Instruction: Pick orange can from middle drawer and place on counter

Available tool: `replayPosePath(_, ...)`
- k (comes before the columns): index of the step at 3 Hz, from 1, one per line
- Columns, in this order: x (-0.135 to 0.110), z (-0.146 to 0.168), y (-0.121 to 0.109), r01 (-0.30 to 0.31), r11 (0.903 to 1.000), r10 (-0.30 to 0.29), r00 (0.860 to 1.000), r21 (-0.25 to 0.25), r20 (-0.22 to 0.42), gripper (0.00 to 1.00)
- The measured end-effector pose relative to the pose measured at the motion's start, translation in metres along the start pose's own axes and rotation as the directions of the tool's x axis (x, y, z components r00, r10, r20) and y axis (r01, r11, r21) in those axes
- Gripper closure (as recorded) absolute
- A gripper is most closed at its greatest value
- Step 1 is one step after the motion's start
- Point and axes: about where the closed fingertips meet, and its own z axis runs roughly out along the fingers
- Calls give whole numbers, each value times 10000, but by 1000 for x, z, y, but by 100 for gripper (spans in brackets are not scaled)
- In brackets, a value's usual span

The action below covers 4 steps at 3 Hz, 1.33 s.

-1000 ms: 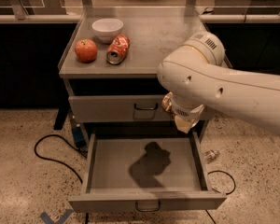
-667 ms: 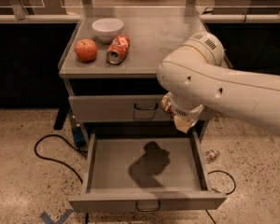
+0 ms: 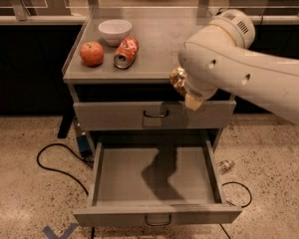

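Observation:
My gripper (image 3: 186, 94) hangs under the big white arm, in front of the cabinet at the level of the counter's front edge. It is shut on the orange can (image 3: 178, 78), a dull brownish-orange can that shows just left of the wrist. One pale finger (image 3: 192, 102) points down below it. The middle drawer (image 3: 157, 214) is pulled wide open below, with only the arm's shadow on its floor. The counter (image 3: 159, 39) is the grey top behind the gripper.
On the counter's left stand a red apple (image 3: 91, 53), a white bowl (image 3: 115, 31) and a brighter red-orange can (image 3: 126, 52) on its side. The upper drawer (image 3: 139, 115) is closed. A black cable (image 3: 55, 158) and a small clear object (image 3: 225, 166) lie on the floor.
The arm has risen with the orange can, from in front of the upper drawer to about the counter's front edge. Nothing on the counter moved.

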Motion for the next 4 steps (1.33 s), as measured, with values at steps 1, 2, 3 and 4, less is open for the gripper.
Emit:
replayPosePath(1,-25,-35,-75,-505,9923,404,9951,1133,898,100)
replayPosePath(2,-34,-56,-96,-820,9861,633,9895,1443,1301,100)
replayPosePath(3,-34,-55,-99,-819,9866,645,9902,1408,1239,100)
replayPosePath(4,-33,-16,-104,-482,9979,461,9977,440,487,100)
